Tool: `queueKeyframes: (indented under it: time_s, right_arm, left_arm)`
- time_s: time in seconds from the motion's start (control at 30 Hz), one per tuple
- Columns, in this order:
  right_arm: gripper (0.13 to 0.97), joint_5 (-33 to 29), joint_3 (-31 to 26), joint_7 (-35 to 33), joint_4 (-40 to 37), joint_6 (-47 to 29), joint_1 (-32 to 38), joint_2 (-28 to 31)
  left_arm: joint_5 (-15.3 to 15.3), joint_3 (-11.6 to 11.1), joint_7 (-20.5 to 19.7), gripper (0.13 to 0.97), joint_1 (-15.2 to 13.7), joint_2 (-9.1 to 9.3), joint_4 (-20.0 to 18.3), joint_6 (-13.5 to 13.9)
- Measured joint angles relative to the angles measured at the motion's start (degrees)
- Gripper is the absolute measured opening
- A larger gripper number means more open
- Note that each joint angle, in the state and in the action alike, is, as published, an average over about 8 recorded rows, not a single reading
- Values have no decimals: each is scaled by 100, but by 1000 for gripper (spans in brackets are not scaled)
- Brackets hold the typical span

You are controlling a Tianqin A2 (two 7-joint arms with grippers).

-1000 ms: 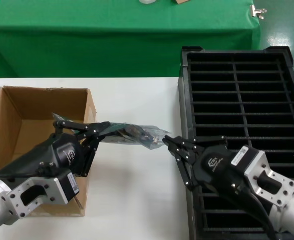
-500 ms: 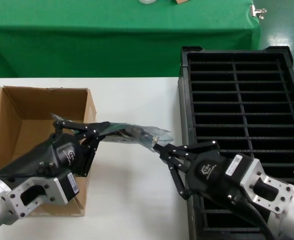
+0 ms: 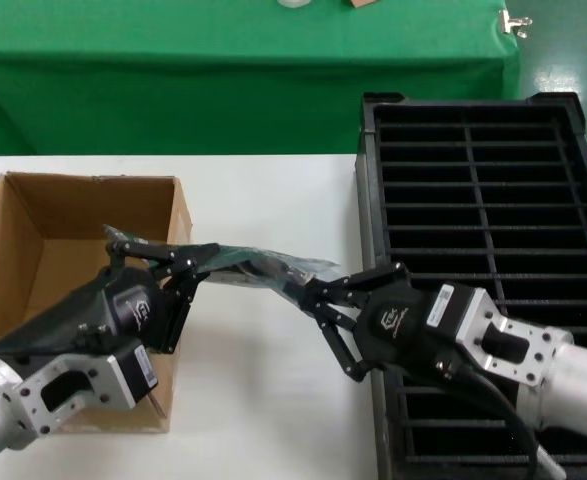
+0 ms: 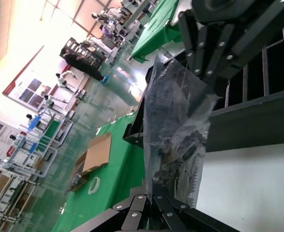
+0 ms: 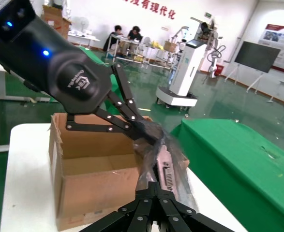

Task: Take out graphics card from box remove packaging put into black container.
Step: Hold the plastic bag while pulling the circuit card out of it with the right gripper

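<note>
Right gripper (image 3: 311, 296) newly closed on one packaging (image 3: 263, 266), left gripper (image 3: 195, 262) clamping its other end.

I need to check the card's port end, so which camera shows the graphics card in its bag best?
The right wrist view: the graphics card shows its silver bracket and port through the packaging. The left wrist view shows only dark shapes inside the crinkled bag; the head view shows the bag stretched between the left gripper and right gripper.

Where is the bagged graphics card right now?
In the head view, the graphics card hangs mid-air between cardboard box and black crate, held by left gripper and right gripper.
</note>
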Motion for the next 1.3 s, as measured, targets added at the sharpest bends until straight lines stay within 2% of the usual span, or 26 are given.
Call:
queueKeyframes:
  time_s: [0.47, 1.3]
  right_arm:
    - [134, 586, -427, -671, -961, -146, 957, 93]
    - [155, 817, -895, -857, -1128, -79, 1117, 183]
  left_arm:
    - [0, 0, 0, 139, 0, 0, 0, 0]
    - [0, 0, 0, 139, 0, 0, 0, 0]
